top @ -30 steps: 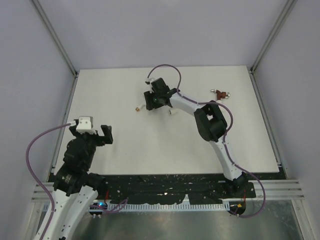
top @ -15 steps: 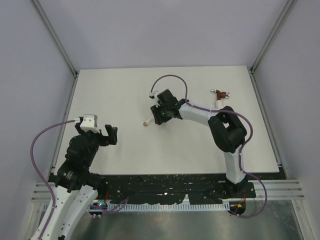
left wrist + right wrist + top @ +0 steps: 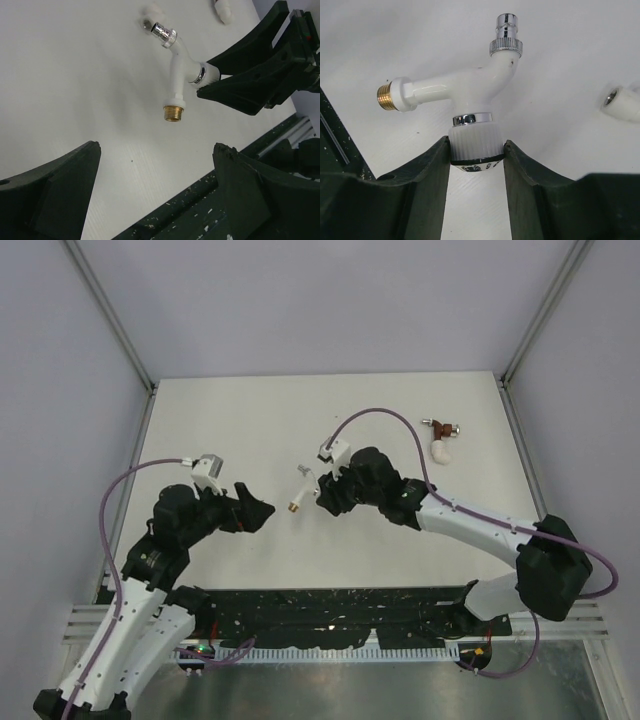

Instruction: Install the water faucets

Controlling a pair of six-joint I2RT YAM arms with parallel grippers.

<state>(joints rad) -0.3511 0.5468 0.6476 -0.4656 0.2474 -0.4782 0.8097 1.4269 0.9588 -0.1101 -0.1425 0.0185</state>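
Note:
My right gripper (image 3: 322, 496) is shut on the ribbed knob of the white faucet (image 3: 300, 490) and holds it above the table's middle. In the right wrist view the fingers (image 3: 432, 165) clamp the knob of the white faucet (image 3: 470, 82), with the brass threaded end at left and the chrome spout up. My left gripper (image 3: 262, 508) is open and empty, just left of the faucet's brass end. In the left wrist view the white faucet (image 3: 177, 70) hangs ahead of the left gripper (image 3: 157, 146). The dark red faucet (image 3: 438, 427) lies at the back right.
A white elbow fitting (image 3: 442, 451) lies beside the red faucet. Another white fitting with a threaded opening (image 3: 622, 102) lies on the table past the held faucet; it also shows in the left wrist view (image 3: 150, 10). The black front rail (image 3: 330, 605) runs along the near edge.
My right arm has carried the white faucet a little toward the near edge. My left arm has swung right and forward until its open gripper faces the faucet.

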